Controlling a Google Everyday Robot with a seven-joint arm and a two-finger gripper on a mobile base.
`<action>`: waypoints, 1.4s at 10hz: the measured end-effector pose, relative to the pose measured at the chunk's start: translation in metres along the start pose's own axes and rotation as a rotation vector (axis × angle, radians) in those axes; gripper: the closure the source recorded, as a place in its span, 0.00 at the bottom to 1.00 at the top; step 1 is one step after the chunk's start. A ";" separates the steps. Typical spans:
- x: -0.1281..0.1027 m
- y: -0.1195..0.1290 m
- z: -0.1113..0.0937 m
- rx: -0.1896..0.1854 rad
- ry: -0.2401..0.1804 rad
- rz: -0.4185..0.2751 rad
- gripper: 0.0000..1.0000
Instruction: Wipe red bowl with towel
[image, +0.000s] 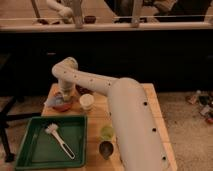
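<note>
The red bowl (62, 106) sits at the far left of the wooden table, just beyond the green tray; only its front rim shows. The towel (51, 102), pale grey-blue and rumpled, lies on the bowl's left side and hangs over its edge. My gripper (63, 98) points down onto the bowl and towel at the end of my white arm (85, 80), which reaches across from the right. The wrist hides most of the bowl's inside.
A dark maroon bowl (83, 91) stands behind a white cup (86, 102), right of the red bowl. A green tray (30, 150) at front left holds a white brush (60, 140). A green cup (106, 131) and a dark cup (105, 148) stand by my arm.
</note>
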 end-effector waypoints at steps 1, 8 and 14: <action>0.000 0.001 0.000 0.002 0.001 -0.001 1.00; 0.005 -0.011 0.029 -0.018 0.006 0.071 1.00; -0.031 -0.024 0.054 -0.079 -0.006 -0.013 1.00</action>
